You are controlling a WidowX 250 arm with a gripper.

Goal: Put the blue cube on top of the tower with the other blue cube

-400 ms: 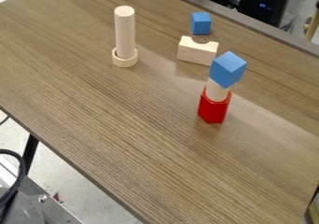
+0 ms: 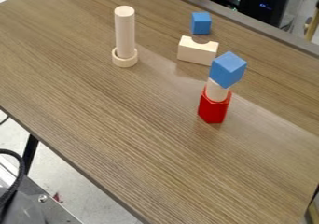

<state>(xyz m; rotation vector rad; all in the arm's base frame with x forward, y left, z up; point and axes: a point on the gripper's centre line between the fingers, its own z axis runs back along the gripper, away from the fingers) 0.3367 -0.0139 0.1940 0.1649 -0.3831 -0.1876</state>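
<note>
Table (image 2: 134, 139): far edge cuts diag. across upper R of view, near edge runs diag. from L side to btm. Loose blue cube (image 2: 200, 24) sits on the table nr the far edge, w/ a strip of wood btwn. Wide stretch of tabletop btwn the tower and the near edge; more tabletop to R of tower, and btwn tower & tall wooden rod (image 2: 125, 31) at upper L. Tightest side is toward the notched wooden block (image 2: 197, 52), which stands btwn loose cube and tower, notch up, apart from the loose cube.

Containers: red holder (image 2: 213, 110) has a short wooden cyl. (image 2: 217, 90) standing upright in it, top part out above the rim. Top blue cube (image 2: 227, 69) is on that cyl., wider than it, sides turned at an angle. Tall wooden rod stands upright in a wooden ring (image 2: 124, 58), which fits around its base.

Gripper: can't tell if spread, pressed together or pinching sth.

Past far edge: black computer case (image 2: 265, 6) w/ blue lights. Lower L: black cable (image 2: 23, 169) above grey metal gear (image 2: 37, 204), pale floor (image 2: 74, 185) alongside.
</note>
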